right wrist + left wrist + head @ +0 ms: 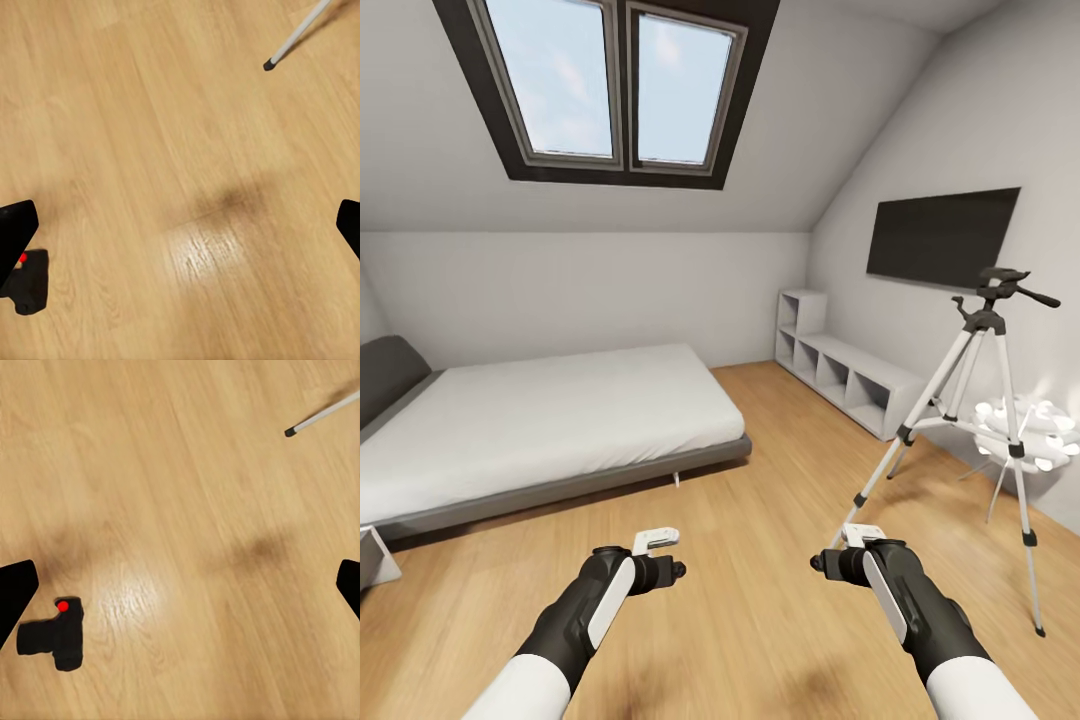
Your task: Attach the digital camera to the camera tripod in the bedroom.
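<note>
The white attic bedroom has a sloped ceiling with a dark-framed double skylight (615, 90), a light wood plank floor (760, 470), and a low grey platform bed with a white mattress (550, 425) at the left. The tall camera tripod with thin silver-white legs and a black head with a long pan handle (985, 330) stands on the floor at the right, near a white open shelf unit (840, 370) and below a flat black wall screen (943, 235). Both arms reach forward over the floor, neither holding anything: the left gripper (180, 585) and the right gripper (180, 225) each have their black fingers spread wide apart. The small black boxy digital camera with a red dot on top (54, 634) lies on the floor below the left gripper (beside one finger in the left wrist view), well apart from the tripod foot.
</note>
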{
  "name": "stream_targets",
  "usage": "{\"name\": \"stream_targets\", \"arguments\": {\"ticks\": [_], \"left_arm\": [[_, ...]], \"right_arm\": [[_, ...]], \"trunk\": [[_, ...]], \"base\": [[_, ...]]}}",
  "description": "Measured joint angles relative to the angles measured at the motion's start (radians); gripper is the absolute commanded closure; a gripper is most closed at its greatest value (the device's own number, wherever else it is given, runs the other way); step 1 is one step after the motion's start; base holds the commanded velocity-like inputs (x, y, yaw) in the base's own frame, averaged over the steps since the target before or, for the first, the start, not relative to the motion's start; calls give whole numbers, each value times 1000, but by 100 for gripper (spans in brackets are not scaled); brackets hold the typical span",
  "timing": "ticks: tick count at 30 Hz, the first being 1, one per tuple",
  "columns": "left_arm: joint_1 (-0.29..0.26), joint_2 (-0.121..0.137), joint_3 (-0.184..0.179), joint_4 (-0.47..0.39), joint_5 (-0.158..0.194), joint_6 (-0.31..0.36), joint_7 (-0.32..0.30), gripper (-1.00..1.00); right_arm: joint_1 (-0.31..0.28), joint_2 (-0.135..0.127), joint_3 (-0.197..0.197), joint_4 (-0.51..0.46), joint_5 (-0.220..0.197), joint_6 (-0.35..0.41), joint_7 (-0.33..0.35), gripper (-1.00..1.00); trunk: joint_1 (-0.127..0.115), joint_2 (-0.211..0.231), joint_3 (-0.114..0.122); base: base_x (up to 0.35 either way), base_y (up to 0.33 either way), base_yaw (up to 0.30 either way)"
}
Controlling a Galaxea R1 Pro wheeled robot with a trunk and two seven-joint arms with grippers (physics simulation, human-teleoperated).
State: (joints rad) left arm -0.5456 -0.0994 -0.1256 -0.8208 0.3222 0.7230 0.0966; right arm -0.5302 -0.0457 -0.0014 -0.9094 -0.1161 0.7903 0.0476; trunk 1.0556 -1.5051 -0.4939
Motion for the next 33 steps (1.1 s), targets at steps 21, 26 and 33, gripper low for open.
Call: {"name": "stream_targets", "arguments": {"ticks": [21,26,33], "left_arm": [[0,6,2,-1,-1,2,2,-100],[0,8,5,-7,0,3,1,-100],[0,17,13,-28,22,5,-5,-100]], "right_arm": [[0,2,0,-1,-1,1,1,-100],[0,1,0,-1,-2,2,1,-100],[0,-1,0,-12,-2,3,67,-100]], "trunk": [[81,-147,-66],[100,-182,-81],[127,-231,-103]], "base": [[0,0,0],[0,0,0],[0,0,0]]}}
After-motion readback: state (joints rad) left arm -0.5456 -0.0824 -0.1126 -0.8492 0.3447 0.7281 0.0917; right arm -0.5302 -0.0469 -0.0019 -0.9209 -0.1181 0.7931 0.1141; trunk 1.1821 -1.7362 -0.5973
